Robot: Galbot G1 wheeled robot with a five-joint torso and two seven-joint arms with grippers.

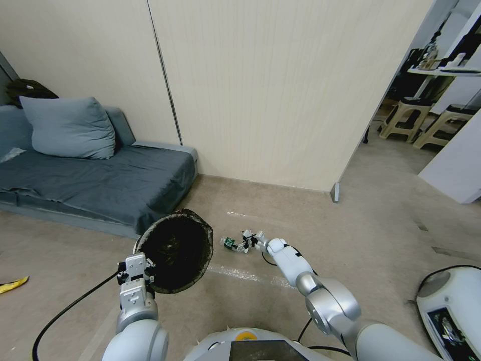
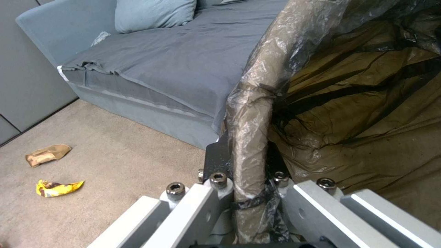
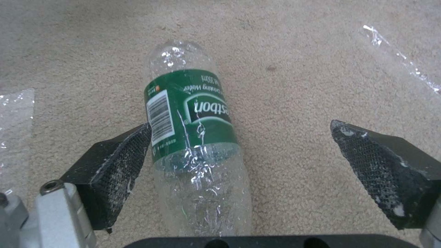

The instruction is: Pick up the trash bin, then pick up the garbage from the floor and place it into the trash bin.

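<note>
Right wrist view: clear plastic bottle (image 3: 195, 144) lies flat on the beige carpet (image 3: 294, 86), crinkled, with a green label reading "…stbon" and "drinking water", plus a white barcode panel. Right pincer (image 3: 239, 162) is spread wide around it; one black cross-hatched pad (image 3: 117, 168) touches the label's barcode side, the other pad (image 3: 386, 165) stands well apart with bare carpet between. Strips of clear film (image 3: 404, 62) lie on the carpet to either side.

Head view: bottle (image 1: 229, 243) rests on the floor just beside the trash bin (image 1: 175, 250), with the right pincer (image 1: 249, 242) reaching low to it. Bin is round, tilted with its mouth toward the camera, lined with a thin black bag folded over the rim. Left pincer (image 1: 135, 268) is clamped on the near rim.

Left wrist view: left pincer (image 2: 248, 193) is closed narrow on the bag-wrapped rim of the bin (image 2: 257, 113); the liner is wrinkled and glossy.

Grey sofa (image 1: 95, 175) with a pillow (image 1: 70, 128) stands behind the bin. Brown paper bag (image 2: 46, 154) and yellow snack packet (image 2: 57, 187) lie on open carpet in front of the sofa. Open floor runs right toward a doorway.
</note>
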